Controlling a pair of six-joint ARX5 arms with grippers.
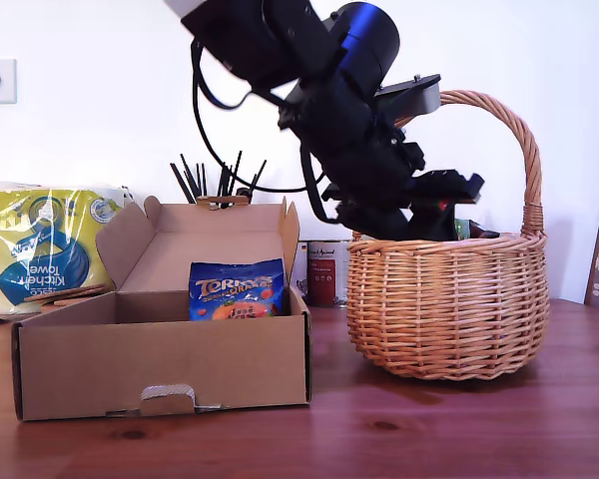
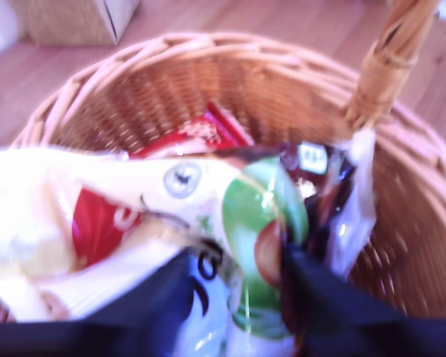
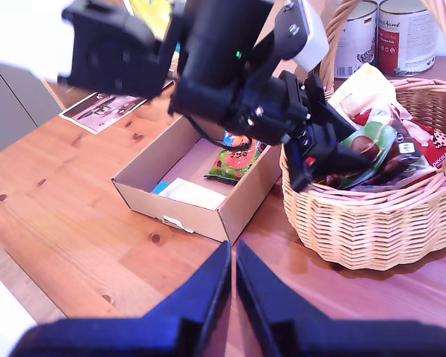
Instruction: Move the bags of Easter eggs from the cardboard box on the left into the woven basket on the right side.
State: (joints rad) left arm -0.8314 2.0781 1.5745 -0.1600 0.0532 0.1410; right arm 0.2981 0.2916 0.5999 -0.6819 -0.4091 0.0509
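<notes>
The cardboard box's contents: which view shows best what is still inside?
The second wrist view: it looks down into the cardboard box, showing a green-and-red bag and a white bag. The exterior view sees the box side-on, showing only a blue bag. The first wrist view catches just a corner.

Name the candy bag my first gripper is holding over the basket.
The white-and-green bag, pinched in my first gripper above the woven basket; the dark blue bag sits boxed.

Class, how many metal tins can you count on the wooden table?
2: the first red-labelled metal tin and the second red-labelled metal tin stand side by side behind the round tan wicker basket. Others may be hidden.
</notes>
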